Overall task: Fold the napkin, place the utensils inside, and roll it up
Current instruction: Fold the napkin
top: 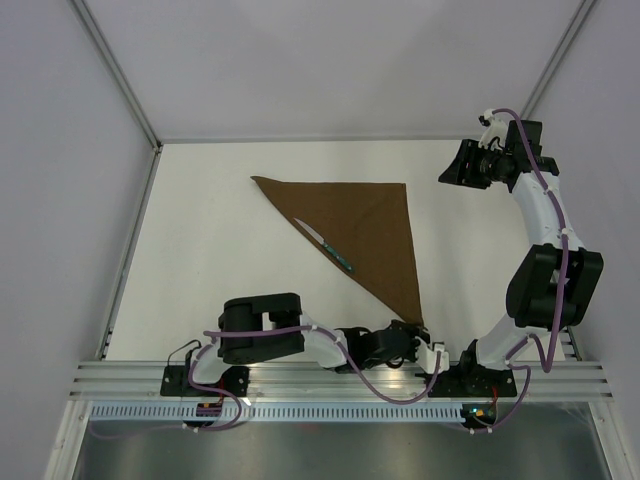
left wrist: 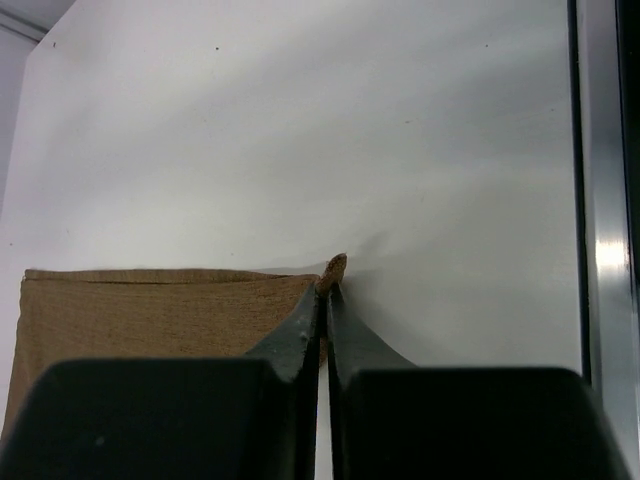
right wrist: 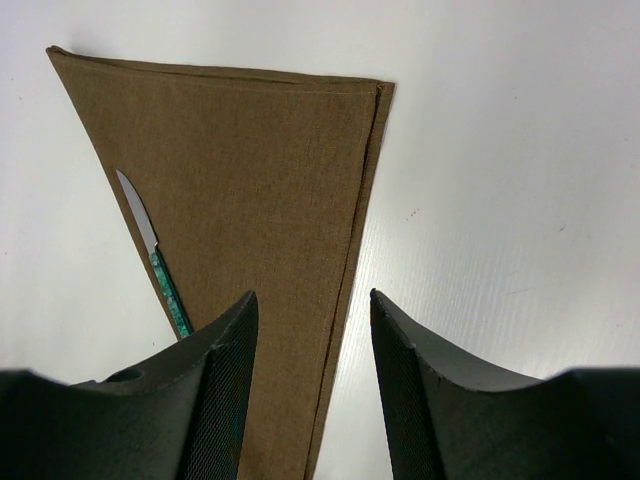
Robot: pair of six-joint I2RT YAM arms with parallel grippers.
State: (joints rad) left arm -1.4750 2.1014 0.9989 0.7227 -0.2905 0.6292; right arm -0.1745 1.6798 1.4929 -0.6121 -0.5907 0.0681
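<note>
White table (top: 200,250) spreads under both arms. The napkin (top: 365,225) lies mid-frame in the top view, folded to a triangle with its point toward lower centre. One teal-handled knife (top: 327,247) lies along its long slanted edge. My left fingers (left wrist: 300,335) are clamped on that near corner. My right fingers (right wrist: 225,380) hang spread apart at upper right, holding nothing. I judge folding done and wrapping starting: next, carry the corner over the knife without dragging the cloth.
</note>
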